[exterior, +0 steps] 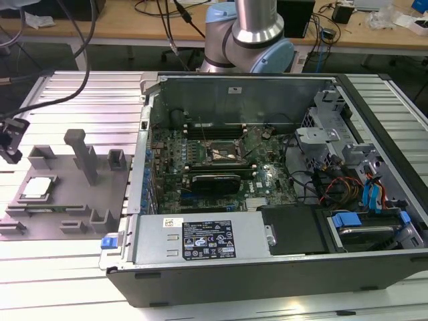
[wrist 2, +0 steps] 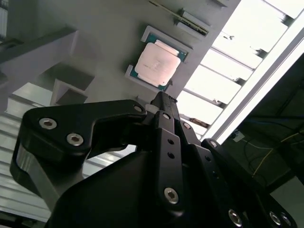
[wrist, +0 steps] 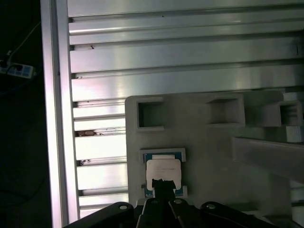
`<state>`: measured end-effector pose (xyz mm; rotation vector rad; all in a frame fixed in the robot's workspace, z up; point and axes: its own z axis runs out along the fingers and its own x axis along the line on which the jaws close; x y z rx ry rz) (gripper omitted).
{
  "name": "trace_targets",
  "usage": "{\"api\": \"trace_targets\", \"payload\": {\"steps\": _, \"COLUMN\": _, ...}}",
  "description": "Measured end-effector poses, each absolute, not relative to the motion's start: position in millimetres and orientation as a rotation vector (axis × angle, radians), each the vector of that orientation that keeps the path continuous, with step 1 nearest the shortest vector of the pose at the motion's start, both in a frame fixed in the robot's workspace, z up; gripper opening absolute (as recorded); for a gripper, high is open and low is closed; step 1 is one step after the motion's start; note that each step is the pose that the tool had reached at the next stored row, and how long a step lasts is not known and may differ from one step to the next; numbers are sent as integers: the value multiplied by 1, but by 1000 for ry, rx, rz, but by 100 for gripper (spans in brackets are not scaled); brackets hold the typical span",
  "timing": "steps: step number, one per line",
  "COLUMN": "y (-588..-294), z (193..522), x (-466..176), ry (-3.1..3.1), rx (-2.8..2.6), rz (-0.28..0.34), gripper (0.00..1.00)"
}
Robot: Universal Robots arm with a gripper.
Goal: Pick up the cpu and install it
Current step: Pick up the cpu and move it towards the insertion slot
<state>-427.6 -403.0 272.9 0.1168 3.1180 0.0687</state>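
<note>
The cpu [exterior: 37,188] lies flat in a shallow holder on the grey fixture plate [exterior: 67,200], at the exterior view's left. Its silvery top shows in both wrist views [wrist 2: 157,64] [wrist: 163,170]. My gripper [exterior: 12,137] hangs above the plate, a little away from the chip and not touching it. In both wrist views the black fingers meet at a narrow tip [wrist 2: 164,99] [wrist: 164,182], shut with nothing between them. The open computer case [exterior: 267,294] holds the motherboard socket [exterior: 226,152] near its middle.
Tall grey posts and blocks [exterior: 83,155] rise from the fixture plate beside the chip. The case's metal wall [exterior: 144,134] stands between the fixture and the motherboard. Inside are a power supply [exterior: 200,237], drive cages [exterior: 334,140] and cables. Ribbed aluminium table [wrist: 190,52] surrounds the fixture.
</note>
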Motion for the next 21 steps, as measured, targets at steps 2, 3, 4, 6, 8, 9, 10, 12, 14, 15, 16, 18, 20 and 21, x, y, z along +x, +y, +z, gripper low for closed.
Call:
{"api": "trace_targets", "payload": {"steps": 2, "y": -403, "z": 271, "x": -426, "ry": 3118, "rx": 117, "rz": 69, "gripper": 11}}
{"api": "trace_targets", "payload": {"steps": 3, "y": -403, "z": 270, "x": -425, "ry": 3118, "rx": 117, "rz": 69, "gripper": 11}}
{"api": "trace_targets", "payload": {"steps": 4, "y": -403, "z": 269, "x": -425, "ry": 3118, "rx": 117, "rz": 69, "gripper": 11}}
{"api": "trace_targets", "payload": {"steps": 6, "y": -403, "z": 266, "x": -424, "ry": 3118, "rx": 117, "rz": 69, "gripper": 11}}
{"api": "trace_targets", "payload": {"steps": 8, "y": -403, "z": 262, "x": -424, "ry": 3118, "rx": 117, "rz": 69, "gripper": 11}}
{"api": "trace_targets", "payload": {"steps": 9, "y": -403, "z": 261, "x": -424, "ry": 3118, "rx": 117, "rz": 69, "gripper": 11}}
{"api": "trace_targets", "payload": {"steps": 10, "y": -403, "z": 260, "x": -424, "ry": 3118, "rx": 117, "rz": 69, "gripper": 11}}
{"api": "trace_targets", "payload": {"steps": 12, "y": -403, "z": 257, "x": -424, "ry": 3118, "rx": 117, "rz": 69, "gripper": 11}}
{"api": "trace_targets", "payload": {"steps": 14, "y": -403, "z": 256, "x": -424, "ry": 3118, "rx": 117, "rz": 69, "gripper": 11}}
{"api": "trace_targets", "payload": {"steps": 15, "y": -403, "z": 255, "x": -424, "ry": 3118, "rx": 117, "rz": 69, "gripper": 11}}
{"api": "trace_targets", "payload": {"steps": 16, "y": -403, "z": 255, "x": -424, "ry": 3118, "rx": 117, "rz": 69, "gripper": 11}}
{"api": "trace_targets", "payload": {"steps": 18, "y": -403, "z": 255, "x": -424, "ry": 3118, "rx": 117, "rz": 69, "gripper": 11}}
{"api": "trace_targets", "payload": {"steps": 20, "y": -403, "z": 255, "x": -424, "ry": 3118, "rx": 117, "rz": 69, "gripper": 11}}
{"api": "trace_targets", "payload": {"steps": 21, "y": -403, "z": 255, "x": -424, "ry": 3118, "rx": 117, "rz": 69, "gripper": 11}}
